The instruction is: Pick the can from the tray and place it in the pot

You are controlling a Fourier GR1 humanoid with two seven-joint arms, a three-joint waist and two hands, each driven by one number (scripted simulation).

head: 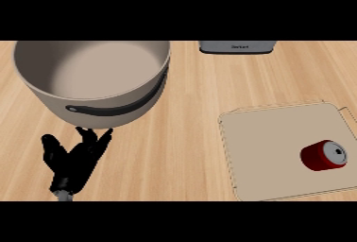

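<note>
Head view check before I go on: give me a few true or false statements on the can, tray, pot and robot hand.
1. The can lies on its side on the tray. True.
2. The can is already inside the pot. False: it is on the tray and the pot looks empty.
3. The left robot hand shows below the pot, fingers open, holding nothing. True.
4. The right robot hand is closed round the can. False: no right hand is in view.
5. The tray sits left of the pot. False: it sits to the pot's right.
</note>
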